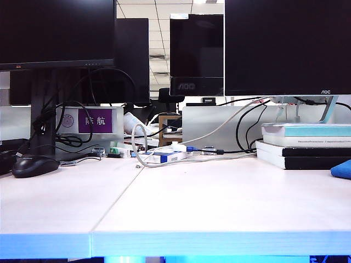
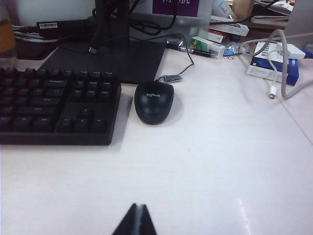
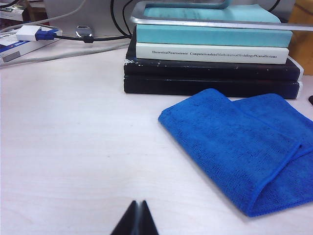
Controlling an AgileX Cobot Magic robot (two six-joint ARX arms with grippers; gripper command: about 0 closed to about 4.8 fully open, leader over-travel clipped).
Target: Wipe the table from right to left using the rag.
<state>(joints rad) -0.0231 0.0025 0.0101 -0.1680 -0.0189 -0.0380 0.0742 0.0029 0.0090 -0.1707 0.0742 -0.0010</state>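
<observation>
The blue rag [image 3: 244, 147] lies folded flat on the white table [image 3: 83, 142], just in front of a stack of books. In the exterior view only a corner of the rag [image 1: 342, 169] shows at the far right edge of the table [image 1: 219, 203]. My right gripper [image 3: 138, 203] is shut and empty, hovering over bare table, apart from the rag. My left gripper [image 2: 138, 206] is also shut and empty, above bare table [image 2: 205, 161] short of the black mouse [image 2: 153, 101]. Neither arm shows in the exterior view.
A black keyboard [image 2: 54, 105] and monitor foot [image 2: 110, 58] sit beside the mouse [image 1: 34, 165]. The book stack [image 3: 210, 54] [image 1: 307, 145] carries a monitor stand. Cables, a white adapter [image 1: 178, 148] and small boxes [image 2: 274, 68] clutter the back. Monitors [image 1: 285, 46] line the rear.
</observation>
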